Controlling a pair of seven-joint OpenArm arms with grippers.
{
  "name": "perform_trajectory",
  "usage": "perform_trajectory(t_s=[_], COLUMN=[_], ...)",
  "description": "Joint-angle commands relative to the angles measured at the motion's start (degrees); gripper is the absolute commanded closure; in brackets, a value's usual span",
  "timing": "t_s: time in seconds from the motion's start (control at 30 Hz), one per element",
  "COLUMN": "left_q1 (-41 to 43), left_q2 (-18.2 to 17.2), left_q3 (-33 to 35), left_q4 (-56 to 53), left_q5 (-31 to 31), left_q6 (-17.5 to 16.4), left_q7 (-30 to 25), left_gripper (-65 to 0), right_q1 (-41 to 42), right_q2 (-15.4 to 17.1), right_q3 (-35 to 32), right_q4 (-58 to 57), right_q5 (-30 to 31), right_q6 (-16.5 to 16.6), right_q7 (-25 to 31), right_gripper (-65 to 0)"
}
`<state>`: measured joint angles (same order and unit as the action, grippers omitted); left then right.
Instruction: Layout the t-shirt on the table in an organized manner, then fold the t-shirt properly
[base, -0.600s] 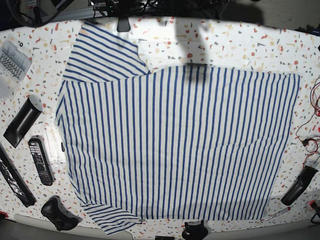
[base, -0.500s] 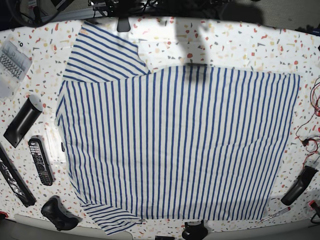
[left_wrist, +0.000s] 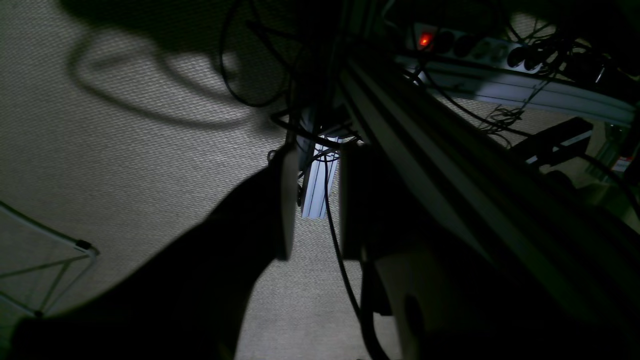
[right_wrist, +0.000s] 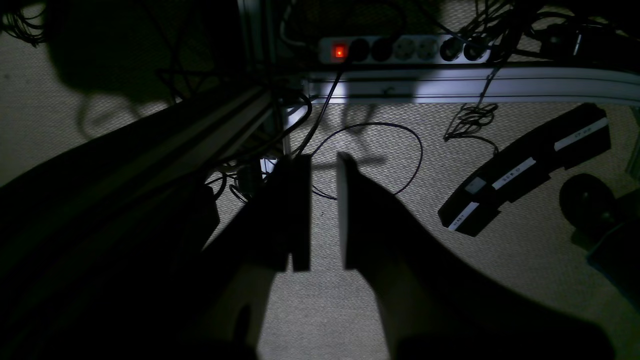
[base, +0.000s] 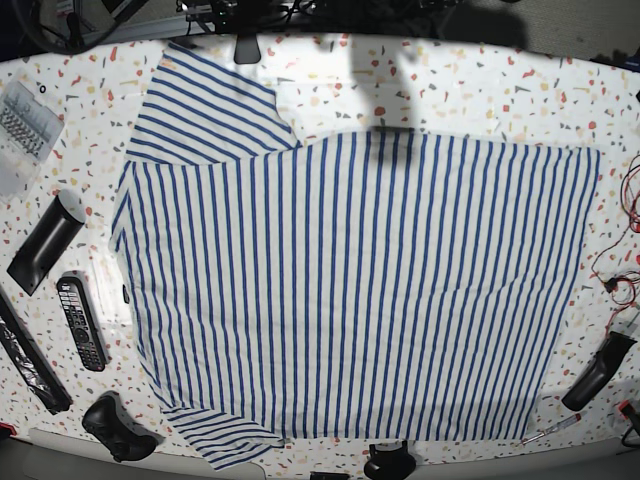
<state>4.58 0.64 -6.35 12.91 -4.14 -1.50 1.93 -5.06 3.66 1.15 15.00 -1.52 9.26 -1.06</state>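
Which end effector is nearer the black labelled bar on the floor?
Probably right: right end effector hangs beside the black labelled bar; left end effector sees it farther off, behind a frame rail.

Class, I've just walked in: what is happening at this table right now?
Nothing is being handled. The striped t-shirt lies spread flat on the speckled table, not yet folded. Neither arm is over it: both wrist cameras look at carpet and cables below table level, the left gripper and right gripper each slightly parted and empty.
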Motion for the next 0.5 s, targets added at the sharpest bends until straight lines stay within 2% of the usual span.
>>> perform_trajectory(t_s=[0.0,0.47], left_q1=[0.2,0.3], left_q2=[0.3,0.3], left_q3=[0.0,0.0], left_q4=[0.3,0.3], left_q5=[0.3,0.3], left_q6=[0.0,0.0], left_q7=[0.2,0.2], left_gripper=[-12.4,-12.5], right_q1=[0.1,-0.1], right_q2=[0.2,0.6], right_q3=[-0.1,-0.1], right_q4=[0.3,0.4], right_q5=[0.0,0.0], right_q6=[0.5,0.7], right_q7=[0.6,0.6], right_gripper=[-9.1,-9.1])
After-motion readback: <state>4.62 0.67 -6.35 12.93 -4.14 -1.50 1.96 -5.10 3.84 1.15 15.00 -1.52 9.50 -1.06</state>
